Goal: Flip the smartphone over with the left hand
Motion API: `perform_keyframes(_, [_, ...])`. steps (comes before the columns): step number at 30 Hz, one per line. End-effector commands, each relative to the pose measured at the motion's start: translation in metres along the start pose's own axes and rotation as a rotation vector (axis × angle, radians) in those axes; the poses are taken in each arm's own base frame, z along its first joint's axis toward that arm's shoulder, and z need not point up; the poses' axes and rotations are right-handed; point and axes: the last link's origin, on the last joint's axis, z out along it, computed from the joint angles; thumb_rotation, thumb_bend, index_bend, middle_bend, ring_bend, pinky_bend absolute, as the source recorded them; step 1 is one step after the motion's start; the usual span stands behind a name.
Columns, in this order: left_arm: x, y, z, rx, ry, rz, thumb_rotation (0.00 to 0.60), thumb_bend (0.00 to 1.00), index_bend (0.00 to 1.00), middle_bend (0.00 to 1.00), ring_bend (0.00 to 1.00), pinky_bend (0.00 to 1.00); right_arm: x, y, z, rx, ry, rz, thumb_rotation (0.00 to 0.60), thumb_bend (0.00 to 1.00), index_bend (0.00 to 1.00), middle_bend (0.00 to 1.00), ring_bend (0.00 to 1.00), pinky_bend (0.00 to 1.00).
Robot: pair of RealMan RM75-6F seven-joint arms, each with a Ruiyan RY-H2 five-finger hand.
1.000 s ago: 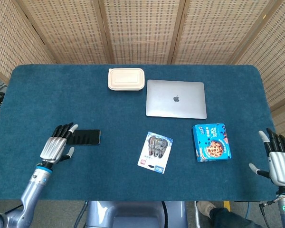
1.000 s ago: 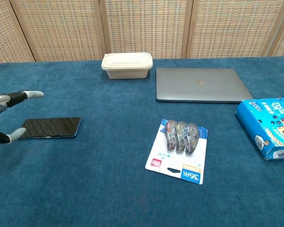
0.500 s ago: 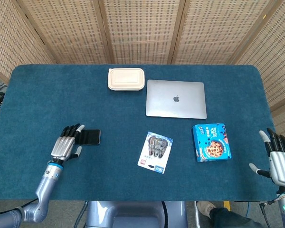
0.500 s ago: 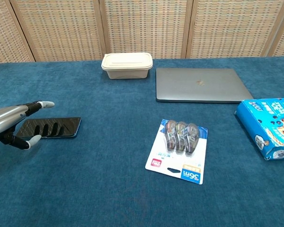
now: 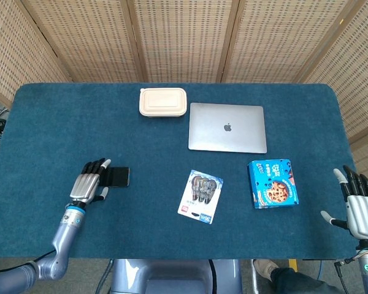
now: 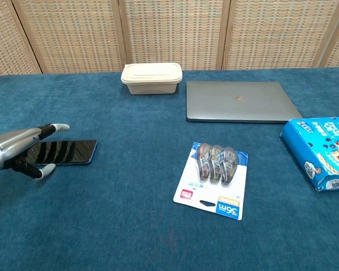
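Observation:
A black smartphone lies flat on the blue table, left of centre. My left hand hovers over the phone's left end with its fingers spread, thumb down at the near edge; whether it touches the phone is unclear. It holds nothing. My right hand hovers open at the table's right front corner, far from the phone, seen only in the head view.
A blister pack of tape dispensers lies mid-table. A blue cookie box sits to the right. A closed grey laptop and a beige lidded container are at the back.
My left hand has slid rightward and lower, from beside the phone's left end to over it, covering more of the phone. The right hand has stayed put.

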Motion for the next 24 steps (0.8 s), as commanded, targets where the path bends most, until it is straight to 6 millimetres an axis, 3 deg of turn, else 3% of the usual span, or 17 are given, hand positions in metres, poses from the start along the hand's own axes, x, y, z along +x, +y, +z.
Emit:
perform_keyframes(1, [0.0007,0.0015,0.0028,-0.001,0.007,0.004,0.6,0.45,0.0,0.0,0.0,0.0,-0.0006,0.0003,0.0004,-0.002,-0.003,-0.001,0.6,0.0,0.0,0.0,0.0,0.0])
perform_keyframes(22, [-0.0038,0.003,0.0099,0.005,0.003,0.012,0.6,0.45,0.0,0.0,0.0,0.0,-0.0017,0.0007,0.0004,-0.003,-0.007,0.0,0.6,0.0,0.0,0.0,0.0,0.0])
perform_keyframes(24, [-0.0043,0.0041,0.0109,0.002,0.004,0.013,0.6,0.45,0.03,0.0,0.0,0.0,-0.0018,0.0007,0.0006,-0.003,-0.008,0.001,0.6,0.0,0.0,0.0,0.0,0.0])
